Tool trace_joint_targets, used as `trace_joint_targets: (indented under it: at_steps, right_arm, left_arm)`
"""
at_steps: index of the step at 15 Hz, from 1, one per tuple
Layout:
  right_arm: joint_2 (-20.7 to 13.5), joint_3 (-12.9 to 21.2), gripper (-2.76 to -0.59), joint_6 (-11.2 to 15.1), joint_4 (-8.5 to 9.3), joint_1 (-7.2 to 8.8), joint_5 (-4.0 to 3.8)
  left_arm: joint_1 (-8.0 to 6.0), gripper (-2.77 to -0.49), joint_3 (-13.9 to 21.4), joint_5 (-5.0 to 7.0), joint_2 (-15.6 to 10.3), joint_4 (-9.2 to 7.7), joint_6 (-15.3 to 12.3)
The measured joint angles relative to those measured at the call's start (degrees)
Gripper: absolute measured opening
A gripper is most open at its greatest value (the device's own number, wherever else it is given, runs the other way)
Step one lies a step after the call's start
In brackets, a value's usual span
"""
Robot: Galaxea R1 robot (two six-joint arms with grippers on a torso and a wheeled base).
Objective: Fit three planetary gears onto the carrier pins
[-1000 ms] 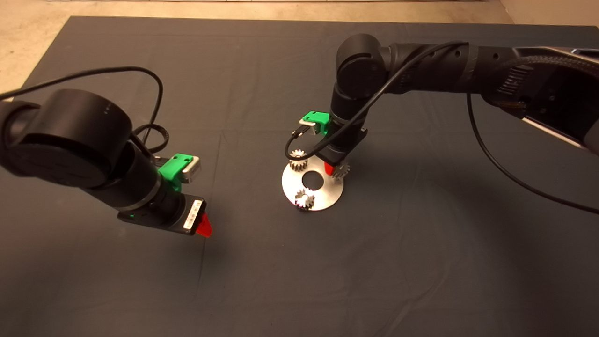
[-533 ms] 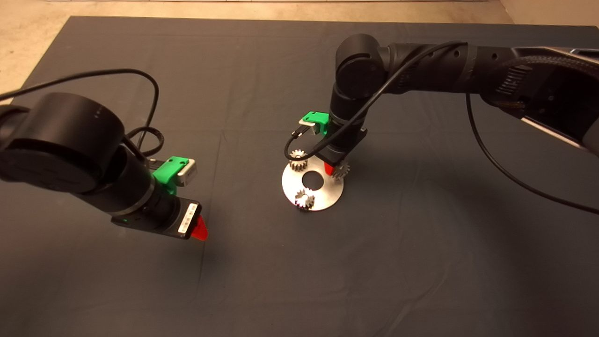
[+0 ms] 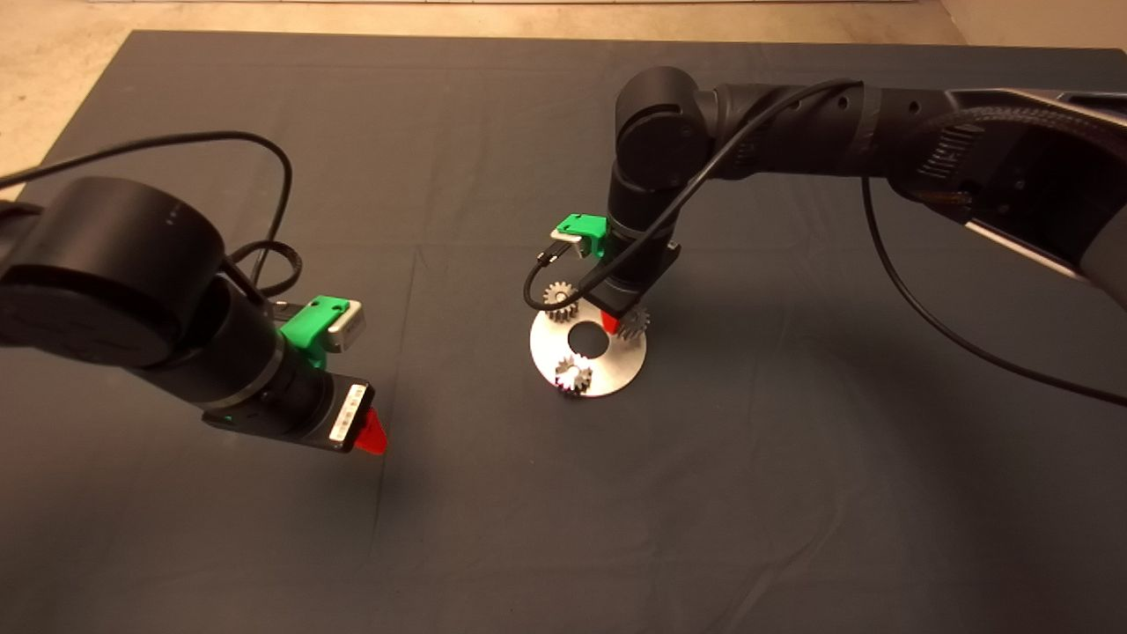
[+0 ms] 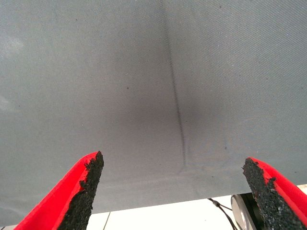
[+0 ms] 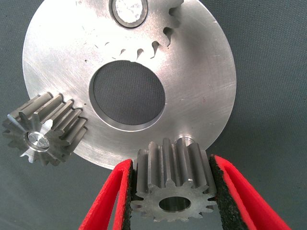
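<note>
The shiny silver disc lies mid-mat. One planetary gear sits on the far-left carrier pin, and a second gear sits on the near pin. My right gripper is shut on the third gear, holding it at the disc's right rim, just in front of the bare third pin. The gear's bore is beside the pin, not over it. Well left of the disc, my left gripper hangs open over bare mat, with nothing between its fingers.
The dark mat spreads wide around the disc. A black cable from the right wrist loops low over the far-left gear. Pale floor shows beyond the mat's far edge.
The right arm has shifted slightly left, bringing the held gear with it. The left arm has drifted a little left and to the front.
</note>
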Motion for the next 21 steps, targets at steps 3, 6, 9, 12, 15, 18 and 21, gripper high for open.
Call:
trace_joint_targets:
  at_steps: [3, 6, 9, 12, 15, 18, 21]
  right_arm:
    - [-0.06, 0.0, -2.36, 0.0, 0.01, 0.02, 0.11]
    - [-0.13, 0.0, -2.36, 0.0, 0.01, 0.02, 0.17]
    - [-0.49, 0.0, -2.36, 0.0, 0.01, 0.03, 0.52]
    - [-0.97, -0.2, -2.36, 0.0, 0.01, 0.04, 0.61]
    - [-1.05, -0.34, -2.36, 0.0, 0.01, 0.06, 0.63]
    - [-1.05, -0.39, -2.36, 0.0, 0.03, 0.06, 0.66]
    - [-1.1, -0.39, -2.36, 0.0, 0.04, 0.06, 0.66]
  left_arm:
    - [0.0, -1.19, 0.0, -0.01, 0.0, 0.01, 0.0]
    - [0.0, -1.19, 0.0, 0.0, 0.0, -0.02, 0.0]
    - [0.0, -1.19, 0.0, -0.02, 0.0, 0.01, 0.0]
    - [0.0, -1.19, 0.0, 0.0, 0.0, -0.02, 0.0]
    - [0.0, -1.19, 0.0, 0.0, 0.0, 0.01, 0.0]
    - [0.0, -1.19, 0.0, -0.02, 0.0, 0.01, 0.0]
    - [0.0, -1.19, 0.0, -0.02, 0.0, 0.01, 0.0]
